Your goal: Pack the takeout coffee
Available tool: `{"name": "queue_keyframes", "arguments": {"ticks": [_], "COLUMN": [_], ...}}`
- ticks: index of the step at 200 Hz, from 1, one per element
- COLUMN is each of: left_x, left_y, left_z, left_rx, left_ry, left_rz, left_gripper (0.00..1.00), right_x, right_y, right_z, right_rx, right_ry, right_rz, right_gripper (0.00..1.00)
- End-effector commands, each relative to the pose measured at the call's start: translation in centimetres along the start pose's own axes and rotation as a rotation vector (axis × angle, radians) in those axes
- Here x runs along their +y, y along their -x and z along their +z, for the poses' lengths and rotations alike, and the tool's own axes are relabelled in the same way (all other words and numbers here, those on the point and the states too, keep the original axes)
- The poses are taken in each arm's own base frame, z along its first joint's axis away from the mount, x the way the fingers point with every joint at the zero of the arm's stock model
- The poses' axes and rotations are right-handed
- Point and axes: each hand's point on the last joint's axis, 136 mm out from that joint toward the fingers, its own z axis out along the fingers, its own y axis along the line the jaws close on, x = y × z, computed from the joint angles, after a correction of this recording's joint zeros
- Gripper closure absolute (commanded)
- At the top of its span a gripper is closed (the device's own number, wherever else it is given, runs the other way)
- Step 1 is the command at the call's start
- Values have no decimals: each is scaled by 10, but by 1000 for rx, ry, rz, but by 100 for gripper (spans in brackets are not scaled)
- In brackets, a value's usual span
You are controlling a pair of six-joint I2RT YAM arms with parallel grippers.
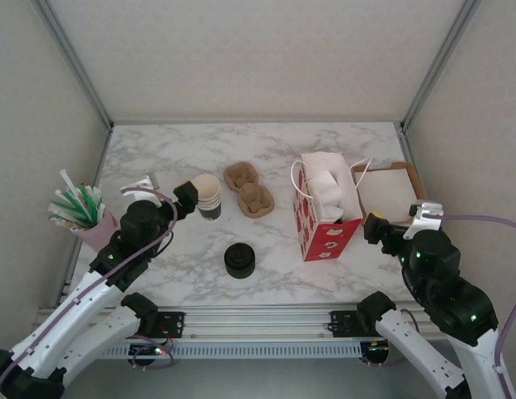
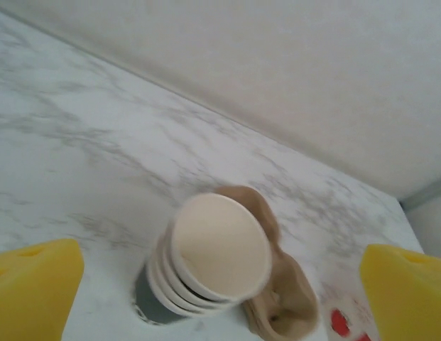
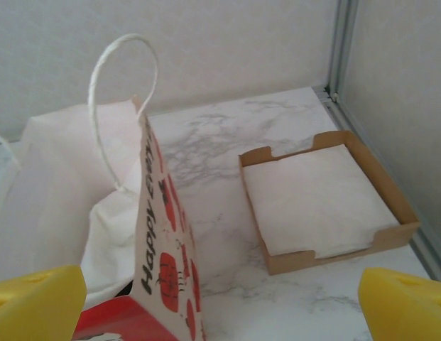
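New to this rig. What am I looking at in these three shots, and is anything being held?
Two robot arms are bolted at the near edge of a marble table. The wide shot comes from a fixed camera above and behind them; the other two come from cameras on each wrist, where the yellow blocks are finger pads.

On the table: a stack of lidless cups, a brown two-cup pulp carrier, a black lid stack, a red gift bag with white tissue, a napkin tray, and a holder of straws at left.

The left end effector points at the cup stack; the right end effector looks over the bag and tray. Both are open, holding nothing.
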Motion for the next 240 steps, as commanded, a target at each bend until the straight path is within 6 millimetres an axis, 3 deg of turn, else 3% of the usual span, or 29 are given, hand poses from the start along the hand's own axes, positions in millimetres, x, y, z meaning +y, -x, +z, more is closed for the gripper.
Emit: {"name": "queue_keyframes", "arguments": {"ticks": [1, 38, 83, 122, 162, 204, 240], "left_x": [14, 45, 64, 74, 84, 98, 118], "left_y": [13, 37, 41, 45, 43, 23, 6], "left_z": [8, 27, 54, 68, 78, 77, 79], "left_rx": [-35, -81, -90, -97, -87, -88, -94], "left_ry": [23, 86, 117, 151, 163, 172, 221], "left_rz": [-54, -100, -106, -56, -4, 111, 223], "left_gripper": [0, 0, 0, 0, 0, 0, 0], "right_x": [-2, -2, -2, -4, -43, -89, -107], "right_y": [23, 48, 72, 76, 50, 2, -36], "right_z": [4, 6, 15, 42, 81, 92, 100], "right_rx": [-43, -89, -120, -55, 42, 4, -124], "right_ry": [-61, -110, -174, -172, -208, -293, -341], "right_rz": [-5, -20, -25, 50, 248, 408, 396], "right_gripper": [1, 1, 1, 1, 1, 1, 1]}}
